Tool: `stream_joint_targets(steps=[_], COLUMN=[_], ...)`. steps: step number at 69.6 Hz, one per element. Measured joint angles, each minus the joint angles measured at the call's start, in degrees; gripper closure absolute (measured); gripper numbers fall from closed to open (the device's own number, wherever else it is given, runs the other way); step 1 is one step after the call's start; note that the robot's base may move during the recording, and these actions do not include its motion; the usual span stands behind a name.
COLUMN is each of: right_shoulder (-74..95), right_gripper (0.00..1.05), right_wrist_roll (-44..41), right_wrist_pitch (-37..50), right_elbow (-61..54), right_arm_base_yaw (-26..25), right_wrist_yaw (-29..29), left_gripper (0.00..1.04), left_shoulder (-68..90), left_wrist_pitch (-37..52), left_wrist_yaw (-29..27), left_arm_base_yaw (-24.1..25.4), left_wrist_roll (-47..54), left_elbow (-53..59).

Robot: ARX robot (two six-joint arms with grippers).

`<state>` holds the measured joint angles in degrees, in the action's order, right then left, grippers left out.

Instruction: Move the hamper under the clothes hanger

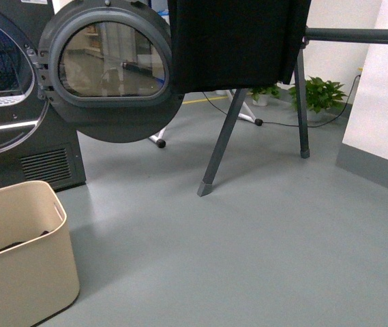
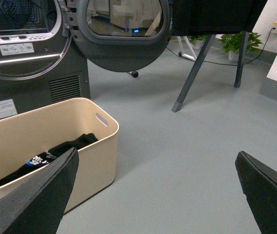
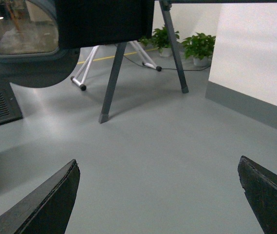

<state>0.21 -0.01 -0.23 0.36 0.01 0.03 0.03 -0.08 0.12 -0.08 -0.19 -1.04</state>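
1. Grey, smooth flooring (image 1: 248, 259) with a dull sheen runs from the near edge to the far wall. A white panel (image 1: 384, 88) with a grey base strip stands at the right, and leafy potted plants (image 1: 320, 92) sit far back.
2. At the far left stands a dark grey dryer (image 1: 43, 163). Its round, glass-centred door (image 1: 112, 126) is swung open toward the right.
3. The hamper (image 1: 26, 272) sits on the floor at the near left, just in front of the dryer. It is matte beige plastic with rounded corners, smooth tapering walls and a slot handle near the rim. Dark clothing (image 2: 65, 146) lies inside it.
4. The clothes hanger (image 1: 221, 143) stands farther away and to the right, well apart from the hamper. It is dark grey metal with splayed, flat-sided legs and a round horizontal bar. A black garment (image 1: 234, 41) hangs from the bar.
5. The left fingers (image 2: 46, 195) are spread wide and grasp nothing. One dark wedge shows in front of the hamper's near rim, and I cannot tell whether it touches.
6. The right fingers (image 3: 50, 204) are likewise released, over bare floor.
7. As I judge it, the task is barely begun. The hamper is not held and not under the bar, so grasping it and carrying or sliding it across to the right are still to do.
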Motion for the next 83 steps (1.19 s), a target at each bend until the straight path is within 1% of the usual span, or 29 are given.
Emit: stream_joint_targets(steps=[83], right_shoulder=[0.0], right_gripper=[0.08], right_wrist_roll=[0.0], right_wrist_pitch=[0.02], right_elbow=[-0.02], right_arm_base_yaw=[0.0], right_wrist_yaw=[-0.15], left_gripper=[0.07], left_shoulder=[0.02], left_wrist_pitch=[0.0], left_wrist_yaw=[-0.15], left_arm_base_yaw=[0.0], left_wrist_roll=[0.02], left_elbow=[0.0])
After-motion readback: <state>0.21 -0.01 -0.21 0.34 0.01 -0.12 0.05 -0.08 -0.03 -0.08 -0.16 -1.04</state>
